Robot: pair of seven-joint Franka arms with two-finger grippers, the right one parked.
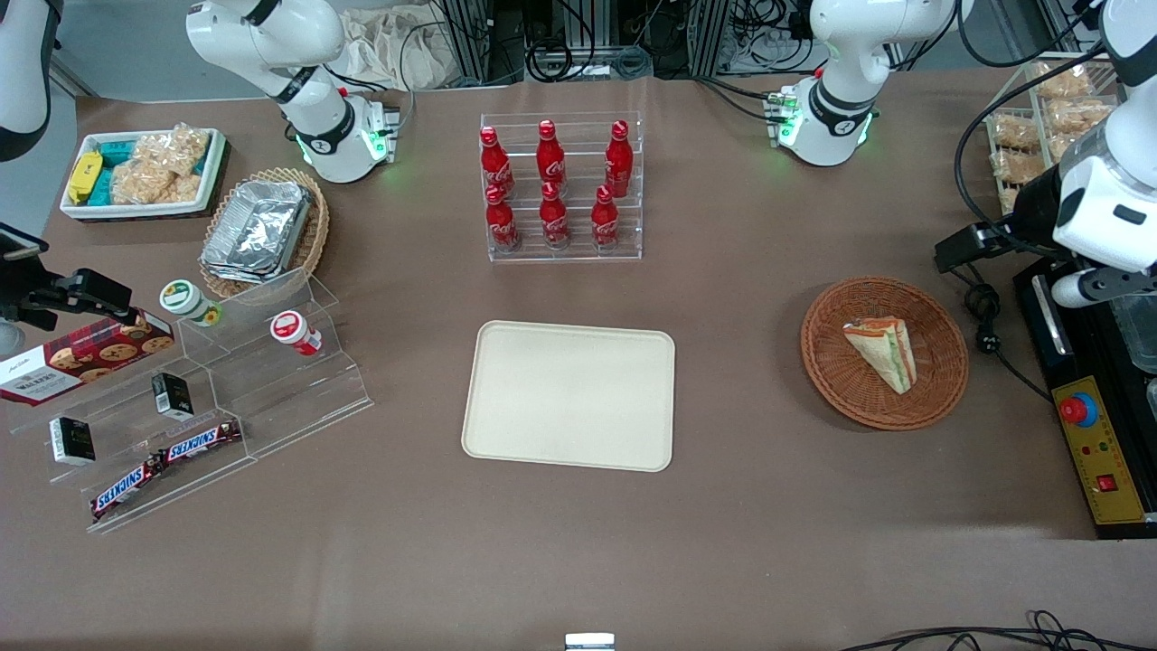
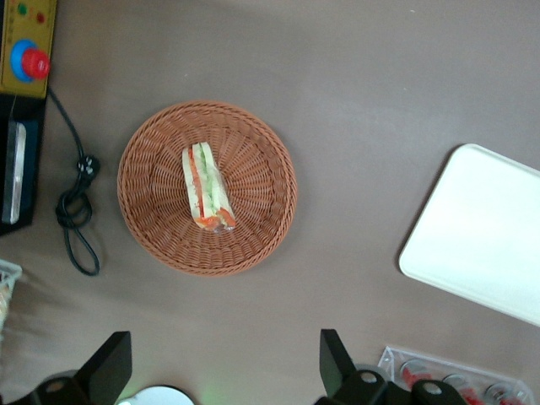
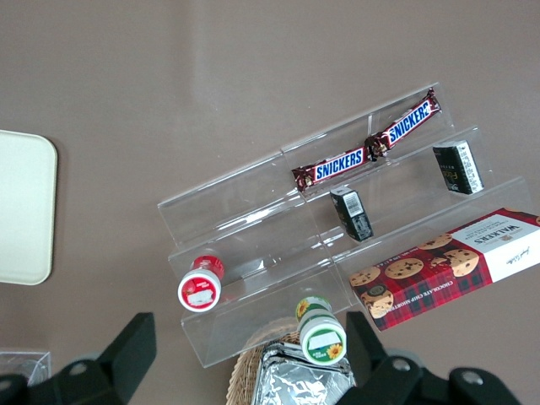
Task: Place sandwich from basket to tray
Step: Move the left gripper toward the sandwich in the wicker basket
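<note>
We are recording the start state: the sandwich [image 1: 882,351] is lying on its side in the round brown basket [image 1: 832,371] at the right of the front frame, with its layered green and orange-red edge showing, and nothing is touching it. The cream tray [image 1: 569,395] is sitting bare at the centre of the frame, well apart from the basket. In the wrist view we are seeing the gripper [image 2: 224,369] with its fingers [image 2: 336,356] spread wide apart and holding nothing, hanging high above the bench and off to one side of the basket rather than over the sandwich. We are judging the task as not yet begun; the next step is likely centring over the wedge and descending. Risks we are flagging: the clear wrap is probably slick and the bread soft, so a squeeze across the tapered end could let the wedge slide out or crush it. A finger coming down on the woven wall could tip or drag the light basket. The black cable [image 1: 985,312] and the control box [image 1: 1098,452] at the right edge of the front frame are lying near the basket, so a wide approach might snag them.
</note>
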